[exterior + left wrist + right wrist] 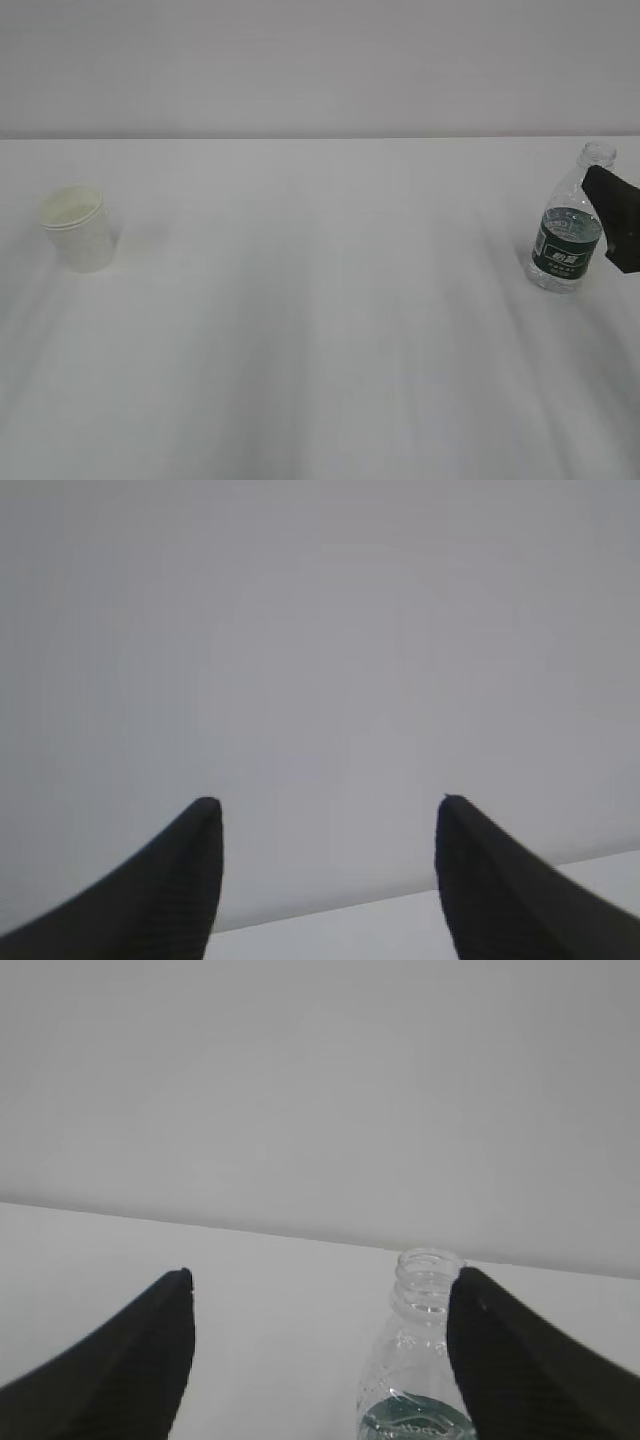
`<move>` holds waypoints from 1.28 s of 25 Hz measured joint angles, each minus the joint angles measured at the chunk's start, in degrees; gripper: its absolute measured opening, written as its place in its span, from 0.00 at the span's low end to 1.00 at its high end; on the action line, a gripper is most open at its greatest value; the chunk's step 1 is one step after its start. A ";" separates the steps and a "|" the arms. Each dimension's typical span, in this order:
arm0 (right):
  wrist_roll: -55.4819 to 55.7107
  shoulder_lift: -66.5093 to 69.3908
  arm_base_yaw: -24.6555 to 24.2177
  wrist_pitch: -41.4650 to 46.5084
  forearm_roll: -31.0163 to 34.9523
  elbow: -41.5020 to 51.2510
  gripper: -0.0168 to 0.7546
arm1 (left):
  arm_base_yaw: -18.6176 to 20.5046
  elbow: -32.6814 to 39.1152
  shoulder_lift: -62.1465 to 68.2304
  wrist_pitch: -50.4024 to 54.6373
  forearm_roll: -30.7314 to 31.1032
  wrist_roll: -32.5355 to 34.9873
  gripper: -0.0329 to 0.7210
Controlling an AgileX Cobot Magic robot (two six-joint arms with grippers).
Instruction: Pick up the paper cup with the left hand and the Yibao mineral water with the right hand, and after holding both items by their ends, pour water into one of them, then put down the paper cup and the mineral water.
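Right gripper (320, 1305): black, jaws spread wide, nothing held; its dark edge shows at far right in exterior view.
Bottle: small clear ribbed plastic bottle (420, 1360) with dark green label band, upright on white surface (320, 350), uncapped neck between the right gripper's fingers, close to the right-hand finger (520, 1370), contact unclear.
Left gripper (325, 810): black, jaws apart, empty, facing grey wall; not seen in exterior view.
Cup: small white tapered paper cup (77, 228), upright, well apart from bottle and right gripper, at far left.
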 joint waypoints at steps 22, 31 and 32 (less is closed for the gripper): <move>2.14 -13.91 0.00 9.73 -1.86 0.33 0.79 | 0.00 0.22 -21.77 17.37 0.00 -1.27 0.67; 3.86 -24.55 0.00 18.56 -3.00 0.33 0.79 | 0.00 0.22 -26.23 21.49 0.00 -1.80 0.67; 4.16 -25.67 0.00 19.58 -3.00 0.33 0.79 | 0.00 0.22 -26.90 22.33 0.00 -1.80 0.67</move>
